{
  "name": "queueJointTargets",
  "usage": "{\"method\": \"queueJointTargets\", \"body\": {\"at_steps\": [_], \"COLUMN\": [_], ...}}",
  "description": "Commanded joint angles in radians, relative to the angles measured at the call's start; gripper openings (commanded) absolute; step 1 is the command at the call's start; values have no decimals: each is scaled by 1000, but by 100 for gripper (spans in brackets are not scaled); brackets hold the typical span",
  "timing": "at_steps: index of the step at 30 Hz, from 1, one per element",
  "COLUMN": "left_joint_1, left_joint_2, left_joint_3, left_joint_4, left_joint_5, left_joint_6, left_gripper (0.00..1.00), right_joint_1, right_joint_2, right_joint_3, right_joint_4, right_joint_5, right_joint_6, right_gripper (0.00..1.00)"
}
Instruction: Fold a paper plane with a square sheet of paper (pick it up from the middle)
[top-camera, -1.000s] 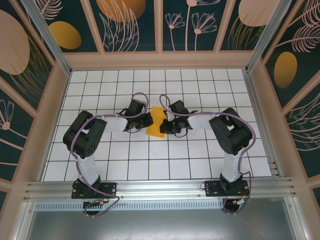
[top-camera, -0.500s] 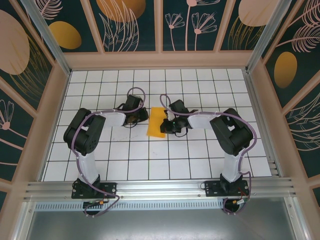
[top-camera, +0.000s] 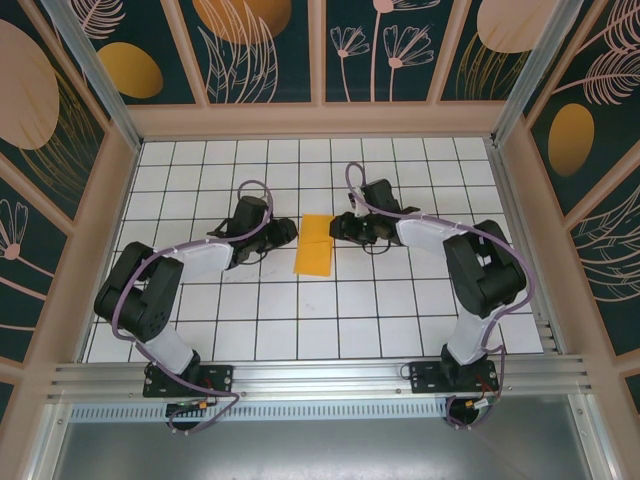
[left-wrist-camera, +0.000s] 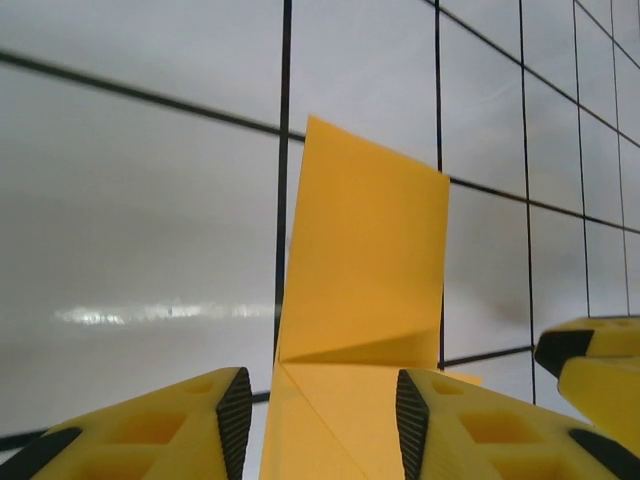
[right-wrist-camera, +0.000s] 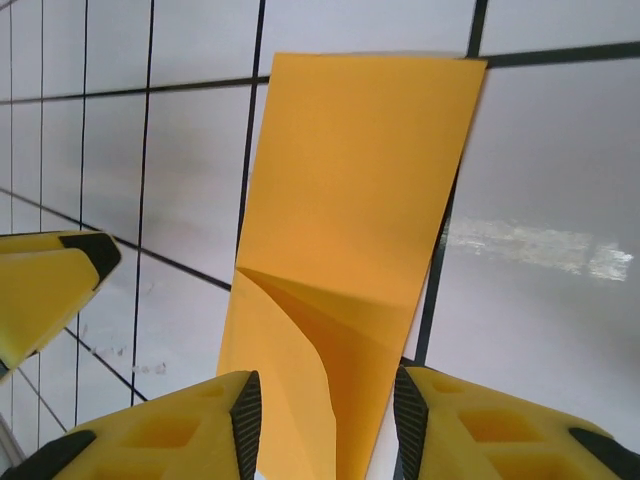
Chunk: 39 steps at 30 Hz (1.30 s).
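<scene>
The square sheet of paper is folded into a narrow orange-yellow oblong and lies on the tiled table between the two arms. Diagonal creases and a slightly raised flap mark its near end in both wrist views. My left gripper stands just left of it, open. In the left wrist view the paper runs away from between the gripper, neither pad touching it. My right gripper is just right of the sheet's far end, open. In the right wrist view the paper lies loose ahead of the gripper.
The white tiled table has wooden walls with dark leaf-patterned panels on three sides. An aluminium rail carrying both arm bases runs along the near edge. The right gripper's fingers show at the left wrist view's edge.
Both grippers went from shut to open and let go of the paper. The left arm drew back to the left, the right arm back and up-right. The paper now lies free.
</scene>
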Motion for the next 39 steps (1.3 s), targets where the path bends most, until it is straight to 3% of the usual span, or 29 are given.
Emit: {"method": "queueJointTargets", "body": {"at_steps": [1,8,13,18,39], "left_joint_1": [-1,-15,-24,-37,-66], "left_joint_2": [-7,12,39,77,171], "left_joint_3": [-36,-77,-83,-82,6], "left_joint_4": [101,175,213,251,267], "left_joint_5": [89,149,182,213,243], "left_joint_6": [-72,-126,-151,-173,-151], "left_gripper": [47,48,48,48,46], "right_joint_1": [6,9,7,-8,-37], "right_joint_2": [59,128,148,143,109], "right_joint_3": [39,64,61,27,-49], "right_joint_4": [-17,-5,5,43,112], "right_joint_5": [-69,-149,-159,-152,-156], "right_joint_6": [-62,-92,-84,-46,7], "right_gripper": [43,37,16,7,6]}}
